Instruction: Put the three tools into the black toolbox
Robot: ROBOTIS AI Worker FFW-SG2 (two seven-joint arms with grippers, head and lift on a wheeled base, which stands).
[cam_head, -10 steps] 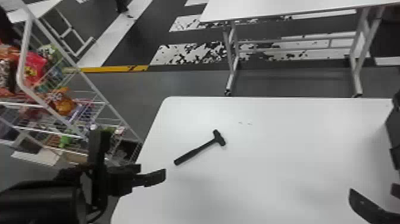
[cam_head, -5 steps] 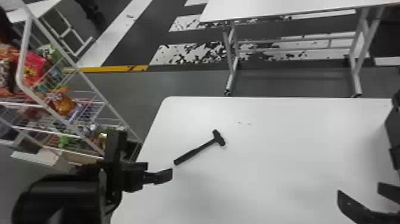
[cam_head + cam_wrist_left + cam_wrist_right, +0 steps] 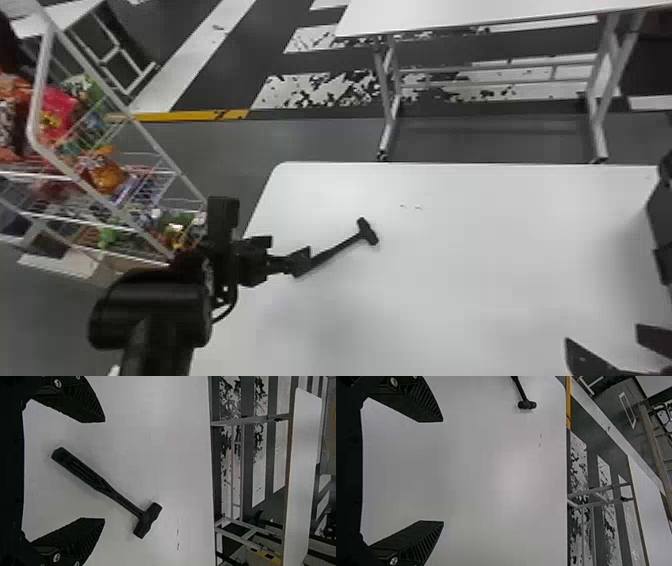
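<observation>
Black hammer [image 3: 103, 486], count one, lying on white table [image 3: 475, 280].

This place looks to me like a test hall or a lab, not a home, but I cannot tell surely. The dark grey floor [image 3: 240, 145] has wide white stripes [image 3: 190, 60], much worn in parts, and a yellow strip [image 3: 175, 116]. Behind the plain white worktop [image 3: 475, 300] stands another white table [image 3: 450, 15] with metal legs [image 3: 598, 125]. A wire rack [image 3: 34, 110] carries colourful packets [image 3: 57, 112], like in a shop.
</observation>
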